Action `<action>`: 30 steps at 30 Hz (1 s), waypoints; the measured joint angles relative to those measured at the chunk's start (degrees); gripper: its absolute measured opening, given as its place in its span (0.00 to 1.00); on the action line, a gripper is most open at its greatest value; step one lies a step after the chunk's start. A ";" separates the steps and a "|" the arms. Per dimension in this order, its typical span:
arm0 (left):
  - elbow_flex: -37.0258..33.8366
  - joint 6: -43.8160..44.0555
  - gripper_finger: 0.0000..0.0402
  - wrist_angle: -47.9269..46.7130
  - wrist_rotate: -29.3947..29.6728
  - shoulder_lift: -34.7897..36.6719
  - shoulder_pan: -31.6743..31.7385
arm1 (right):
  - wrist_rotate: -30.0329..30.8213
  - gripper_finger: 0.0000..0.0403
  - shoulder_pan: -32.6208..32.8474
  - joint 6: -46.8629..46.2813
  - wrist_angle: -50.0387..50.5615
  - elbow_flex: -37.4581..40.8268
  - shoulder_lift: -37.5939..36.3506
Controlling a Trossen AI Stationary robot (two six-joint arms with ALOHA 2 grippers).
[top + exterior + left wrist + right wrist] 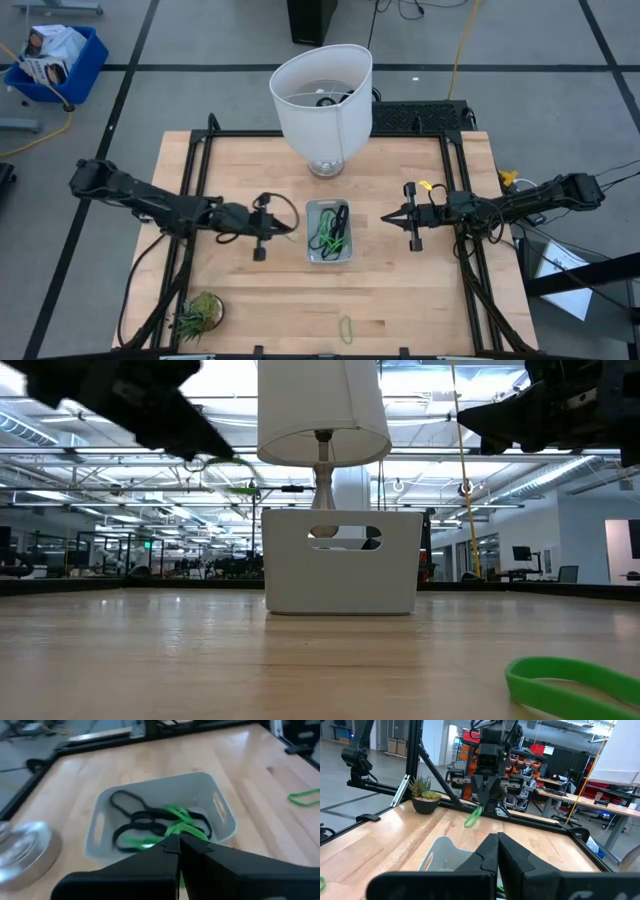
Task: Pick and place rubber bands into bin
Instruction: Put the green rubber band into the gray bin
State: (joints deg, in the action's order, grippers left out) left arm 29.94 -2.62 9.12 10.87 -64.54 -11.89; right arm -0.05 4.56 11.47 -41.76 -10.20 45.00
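High view: the left claw (290, 228), clamped on a light-green rubber band (473, 817), is held just left of the bin (329, 257), so a short rightward carry is judged needed. The right claw (385, 219), pressed together empty, waits opposite. One band (346, 327) is left on the tabletop (240, 300).

A shallow, pale grey bin (312, 254) with rounded corners is set upright mid-table. Several dark and light-green rubber bands (155, 822) are tangled inside it. One green band (346, 328) is left flat on the wood near the table's front edge, well apart from the bin. Another green band (473, 818) is seen hanging in the air near the bin.
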 joint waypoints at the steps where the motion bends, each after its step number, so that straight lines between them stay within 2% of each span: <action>1: 1.64 -1.12 0.00 -0.36 -1.70 -1.99 0.83 | 0.00 0.00 0.00 -0.06 0.05 0.00 -0.01; 8: 11.70 -7.37 0.00 -0.92 -7.17 -16.21 6.36 | 0.00 0.00 0.02 -1.20 0.46 0.00 0.00; 13: 14.94 -6.50 0.01 -0.79 -9.36 -23.32 9.54 | -0.01 0.00 0.02 -1.18 1.53 0.00 -0.01; 17: 16.60 -4.83 0.07 -0.81 -10.44 -26.86 11.13 | -0.02 0.00 0.02 -0.33 2.11 0.00 0.00; 22: 18.10 -4.91 0.22 -0.49 -15.73 -27.86 11.99 | 0.00 0.00 0.00 -0.18 2.19 0.00 0.01; 27: 19.40 -3.62 0.45 -0.36 -12.66 -27.81 11.93 | 0.00 0.00 0.00 0.07 2.41 0.00 -0.01; 30: 19.76 -5.95 0.55 -1.67 -12.22 -27.19 10.90 | 0.00 0.00 0.00 -0.15 2.85 0.00 0.01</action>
State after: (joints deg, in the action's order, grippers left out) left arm 49.70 -8.56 7.44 -1.35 -91.73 -0.99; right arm -0.05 4.56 11.32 -38.90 -10.20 45.01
